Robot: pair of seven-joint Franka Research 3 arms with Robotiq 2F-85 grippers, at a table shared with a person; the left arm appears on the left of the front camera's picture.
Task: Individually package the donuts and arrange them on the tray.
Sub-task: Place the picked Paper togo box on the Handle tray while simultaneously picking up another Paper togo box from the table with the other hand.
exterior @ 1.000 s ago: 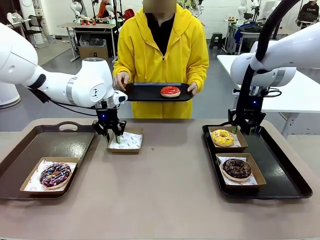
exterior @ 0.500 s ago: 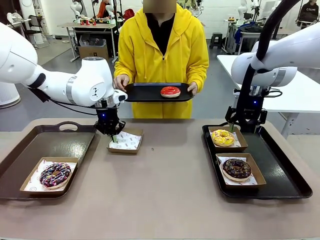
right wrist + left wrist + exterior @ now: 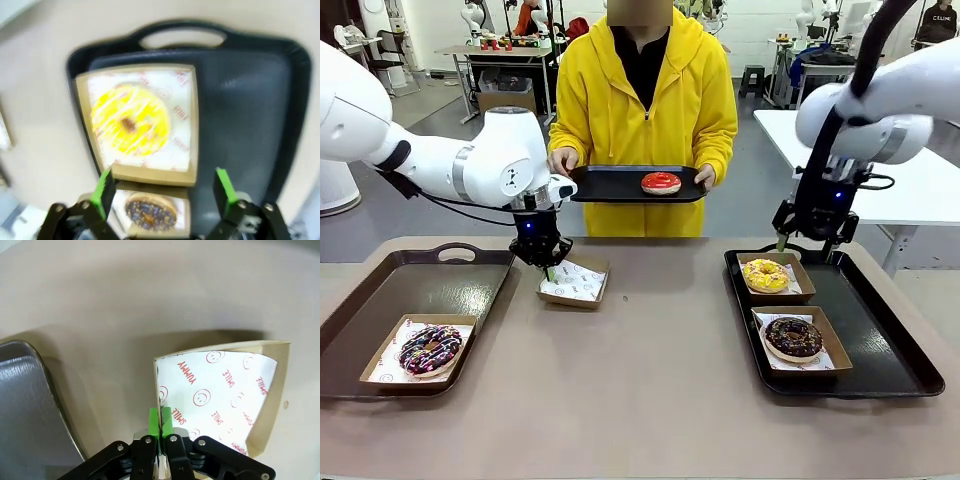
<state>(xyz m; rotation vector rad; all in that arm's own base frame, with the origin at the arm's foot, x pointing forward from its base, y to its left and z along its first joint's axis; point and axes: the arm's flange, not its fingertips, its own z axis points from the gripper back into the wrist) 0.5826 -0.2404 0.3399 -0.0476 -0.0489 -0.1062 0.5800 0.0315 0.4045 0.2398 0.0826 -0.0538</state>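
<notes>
My left gripper [image 3: 548, 268] is shut on the near-left edge of an empty paper-lined box [image 3: 575, 284], tilting it off the table; in the left wrist view the green pads [image 3: 160, 426] pinch the box [image 3: 225, 385] rim. A little above the yellow donut [image 3: 766, 275], my right gripper [image 3: 807, 248] hangs open and empty. From the right wrist, that gripper [image 3: 164, 184] spans the boxed yellow donut [image 3: 129, 119], with the chocolate sprinkled donut [image 3: 150, 212] nearer. The sprinkled donut [image 3: 793, 337] sits boxed on the right tray [image 3: 895, 365]. A drizzled dark donut [image 3: 430, 349] sits boxed on the left tray [image 3: 380, 290].
A person in a yellow hoodie stands at the far edge, holding a small black tray [image 3: 610, 185] with the red-glazed donut [image 3: 661, 183] on it. The left tray's rim [image 3: 30, 400] lies just beside the held box. Bare tabletop stretches between the two trays.
My right gripper has opened wider and risen off the yellow donut's box. My left gripper has lifted slightly, tipping the empty box's edge up.
</notes>
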